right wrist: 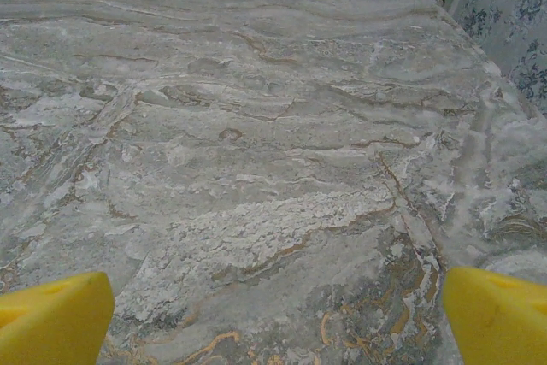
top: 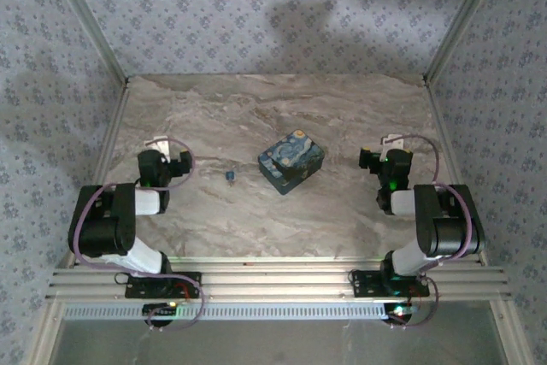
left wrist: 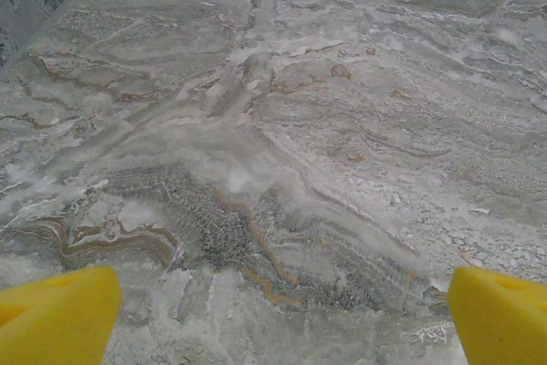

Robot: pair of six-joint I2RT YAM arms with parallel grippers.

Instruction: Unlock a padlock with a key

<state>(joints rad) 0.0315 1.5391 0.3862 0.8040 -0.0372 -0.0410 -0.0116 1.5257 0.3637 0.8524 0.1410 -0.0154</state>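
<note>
The padlock (top: 230,174), too small here to make out in detail, lies on the table (top: 342,220) near the blue box (top: 291,164), between it and the left pincer (top: 168,154); I judge it a hard, dense, smooth little block, apt to slide if nudged, best pinched across its flat body with the keyhole left free; the left pincer and the right pincer (top: 385,156) both stand spread wide, holding nothing; there is open marble around the lock, and papered walls close the far and side edges.

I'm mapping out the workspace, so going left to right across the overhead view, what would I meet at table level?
left gripper, open → small dark object, probably the padlock → blue box with a yellow swirl painting → right gripper, open
</note>
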